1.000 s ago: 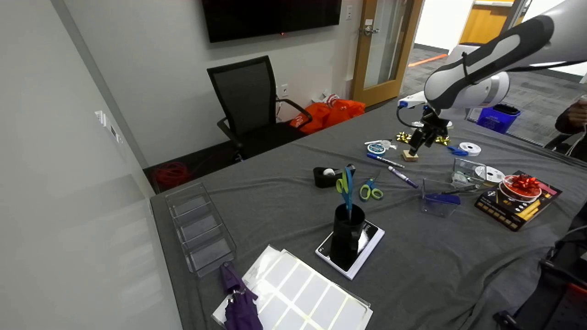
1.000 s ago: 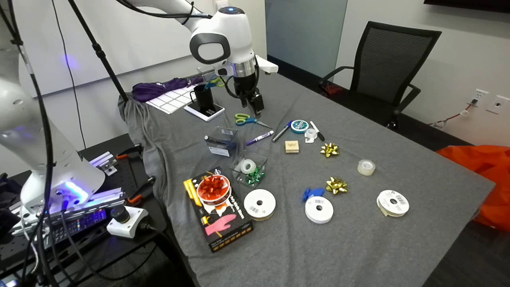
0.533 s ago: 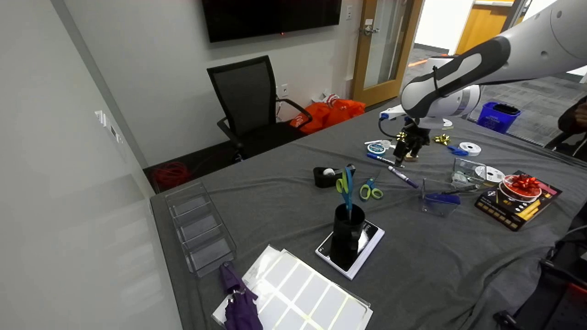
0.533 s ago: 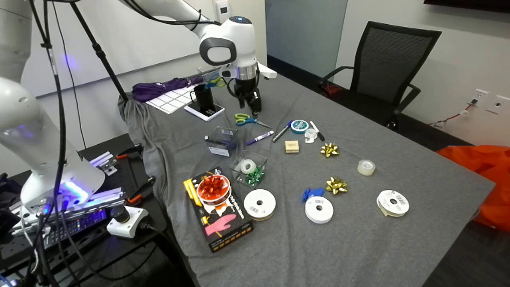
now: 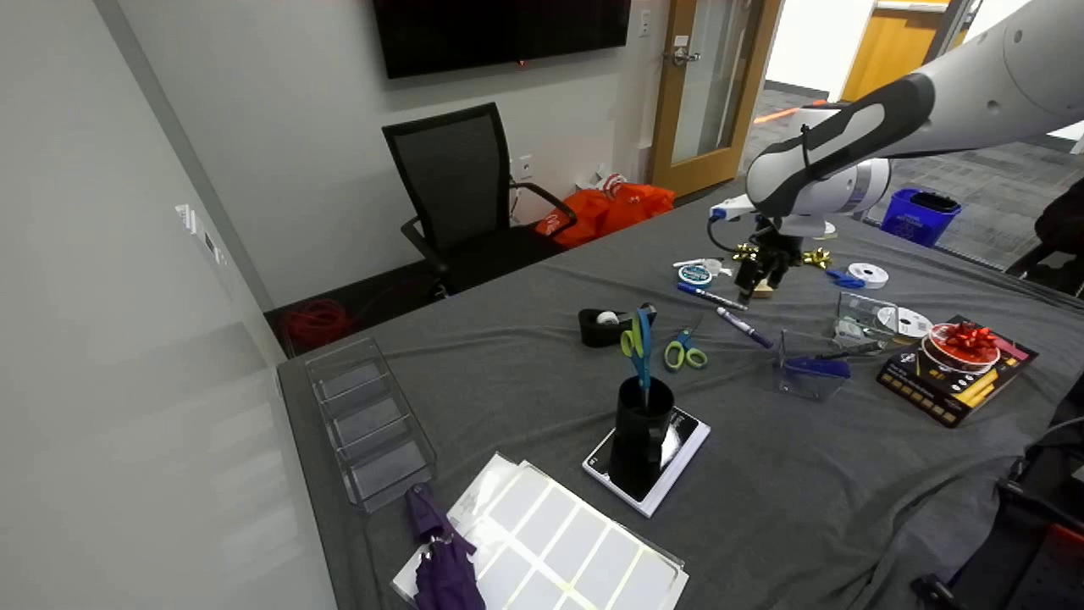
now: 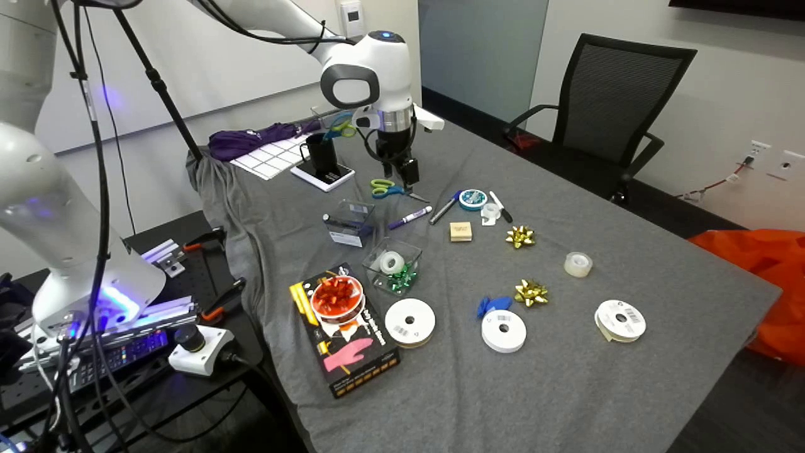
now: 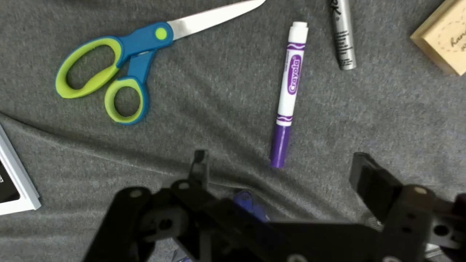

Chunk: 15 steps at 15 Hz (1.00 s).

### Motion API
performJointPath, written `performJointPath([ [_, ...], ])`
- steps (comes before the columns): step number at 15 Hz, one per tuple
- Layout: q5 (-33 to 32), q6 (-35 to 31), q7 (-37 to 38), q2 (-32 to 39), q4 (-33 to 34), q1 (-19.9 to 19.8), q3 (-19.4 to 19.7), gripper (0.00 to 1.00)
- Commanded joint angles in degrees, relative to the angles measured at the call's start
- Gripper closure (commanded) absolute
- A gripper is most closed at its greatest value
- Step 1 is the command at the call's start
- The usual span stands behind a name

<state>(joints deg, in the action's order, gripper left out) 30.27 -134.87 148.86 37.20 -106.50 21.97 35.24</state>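
In the wrist view the gripper (image 7: 279,160) has its two fingers spread wide, and the purple marker (image 7: 289,87) lies on the gray cloth (image 7: 225,109) just ahead of it, its purple end showing between the fingertips, though their height above the cloth cannot be told. Ahead and to the gripper's left lie the scissors (image 7: 142,43), blade tip right at the view's edge; ahead and to its right, the frame cuts off a silver pen (image 7: 344,40) and, beyond that, a wooden block (image 7: 442,36), as it does a black-and-white box (image 7: 22,185) far to the left. Beneath the gripper's dark, blurred body, a blue thing (image 7: 247,202) is mostly covered and hard to identify.
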Motion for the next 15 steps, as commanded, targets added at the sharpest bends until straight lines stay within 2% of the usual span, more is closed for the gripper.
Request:
performJointPath([
  [1,-2.79,-3.95,-0.01,-1.44,0.29,-10.40,-9.63,0.00],
  [5,-2.98,-10.57,-2.09,0.67,0.82,-19.66,-18.94,0.00],
  [7,-2.64,-14.15,-3.57,1.60,0.70,-23.06,-22.58,0.00],
  [11,-3.60,-19.23,-5.25,2.35,-0.42,-25.41,-25.71,0.00],
  [15,-3.85,-22.36,-6.33,2.25,-2.32,-25.60,-27.02,0.00],
])
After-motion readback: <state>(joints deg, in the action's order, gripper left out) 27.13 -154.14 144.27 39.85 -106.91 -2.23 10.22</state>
